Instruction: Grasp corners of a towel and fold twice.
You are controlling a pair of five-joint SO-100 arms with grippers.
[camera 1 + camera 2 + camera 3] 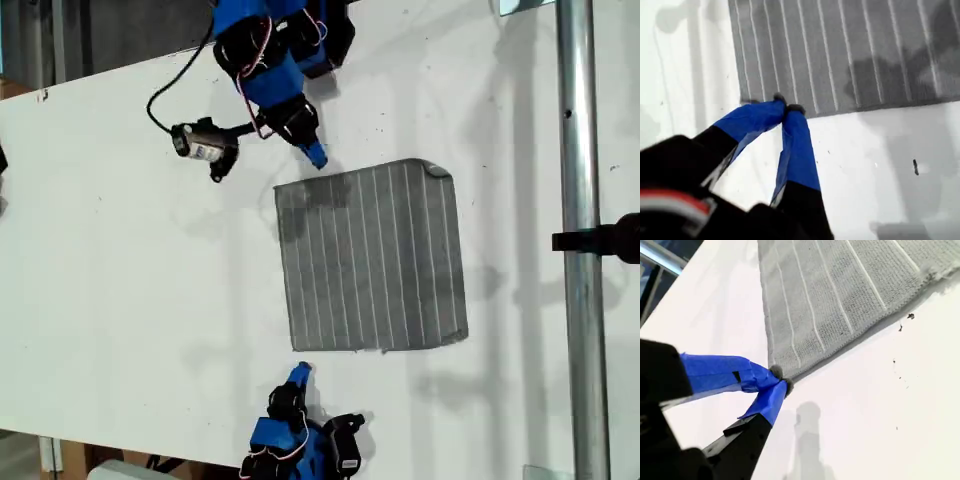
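Towel [372,258] lies spread flat on the white table [130,260], toward the exterior view's right, its white stripes running up and down that picture. The corner [438,172] at the exterior view's upper right is slightly curled; the other three lie flat. My first gripper [315,155] hangs near the cloth's upper edge, close to its upper-left corner in that view but apart from it. My second gripper [300,372] sits near the lower-left corner, also with bare table between. Wide open table lies to the exterior view's left of the towel. To its right a metal pole [580,240] runs up and down the picture, narrowing the room there.

The first wrist view brings in what the overhead cannot: my first gripper [785,108] has its blue-taped jaws pressed together, tips meeting, seen right over the towel's [850,50] near hem. I see no cloth between them. Dark shadows fall across the weave, and white table fills the room below the hem.

The second wrist view shows my second gripper [779,379] with its jaws likewise closed tip to tip, right at a towel [840,290] corner [785,369]. Whether they touch it I cannot tell. A frayed thread [930,276] shows on the hem, with a few dark specks [910,316] on the bare table beside it.
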